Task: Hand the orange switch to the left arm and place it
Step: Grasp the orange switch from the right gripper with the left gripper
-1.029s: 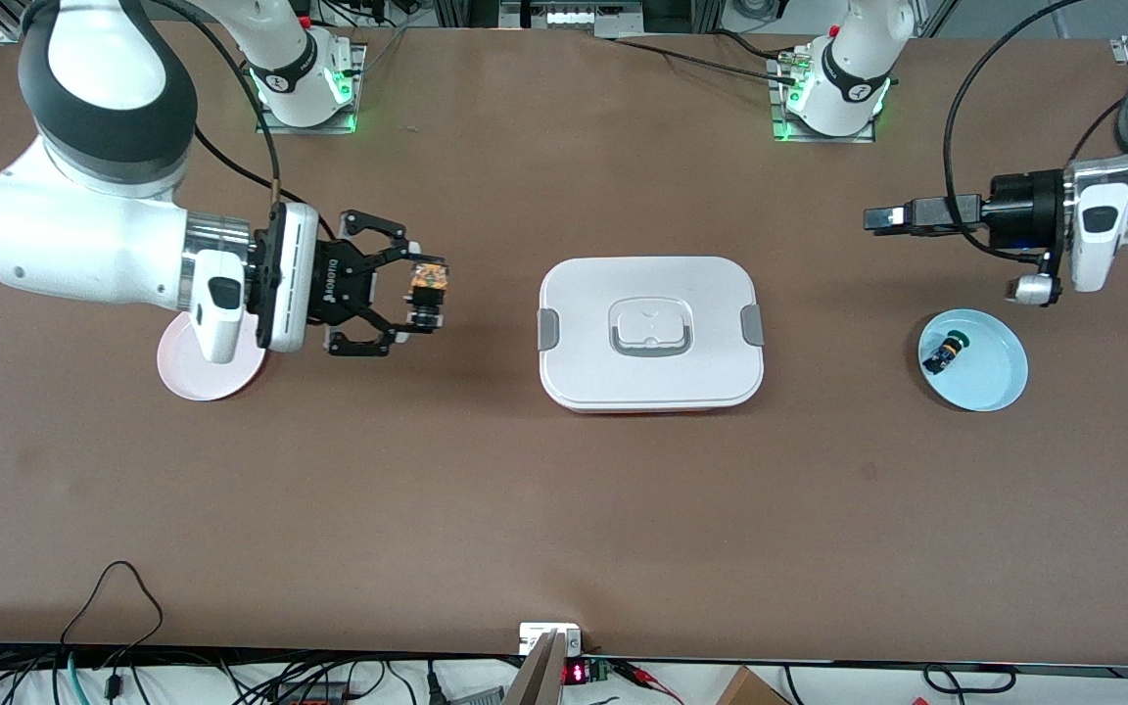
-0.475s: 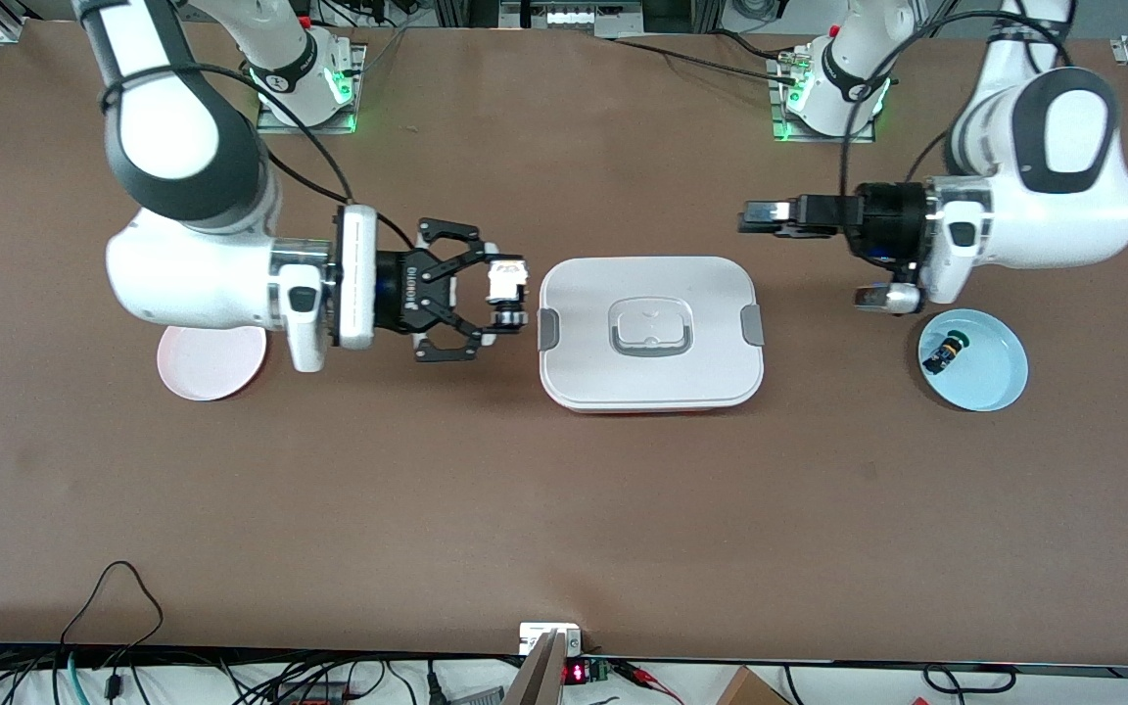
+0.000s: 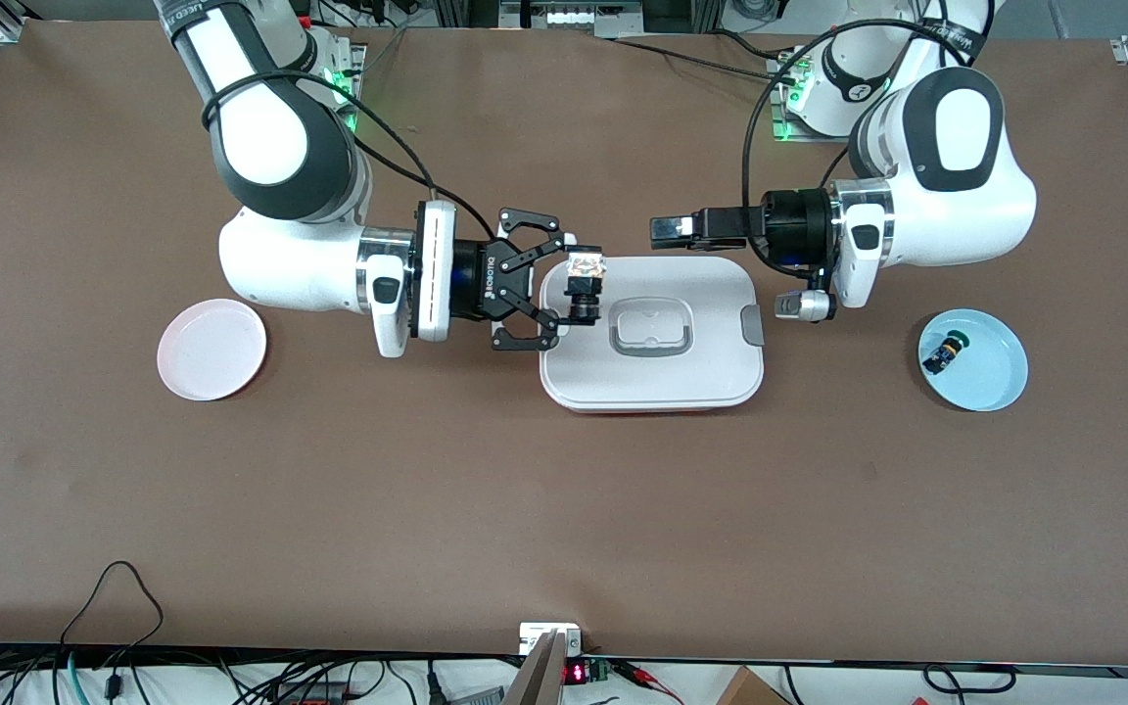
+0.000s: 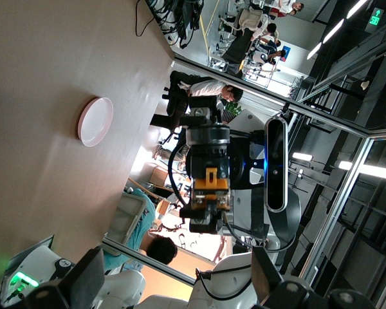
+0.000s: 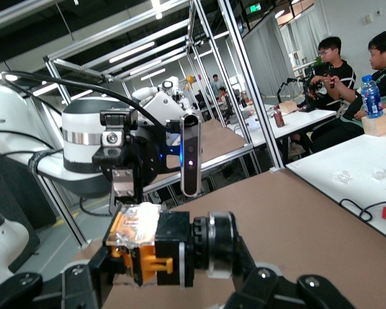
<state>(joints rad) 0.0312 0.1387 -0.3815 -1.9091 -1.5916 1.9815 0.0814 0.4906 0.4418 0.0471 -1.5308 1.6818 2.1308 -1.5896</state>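
Observation:
My right gripper [image 3: 564, 290] is shut on the orange switch [image 3: 585, 279] and holds it in the air over the white box [image 3: 701, 377], at the box's end toward the right arm. In the right wrist view the switch [image 5: 161, 248] lies crosswise between the fingers, its orange part and black barrel showing. My left gripper [image 3: 667, 232] is open and empty, level, by the box's edge farther from the front camera, pointing at the switch. The left wrist view shows the switch [image 4: 210, 187] in the right gripper straight ahead, some way off.
An empty pink plate [image 3: 211, 350] lies toward the right arm's end of the table. A light blue plate [image 3: 990, 377] toward the left arm's end holds a small black-and-blue part with a green cap [image 3: 943, 352]. Cables hang along the table's near edge.
Both arms have swung in toward the box. The right gripper has carried the switch from over the bare table to over the box's end. The left gripper has moved toward it.

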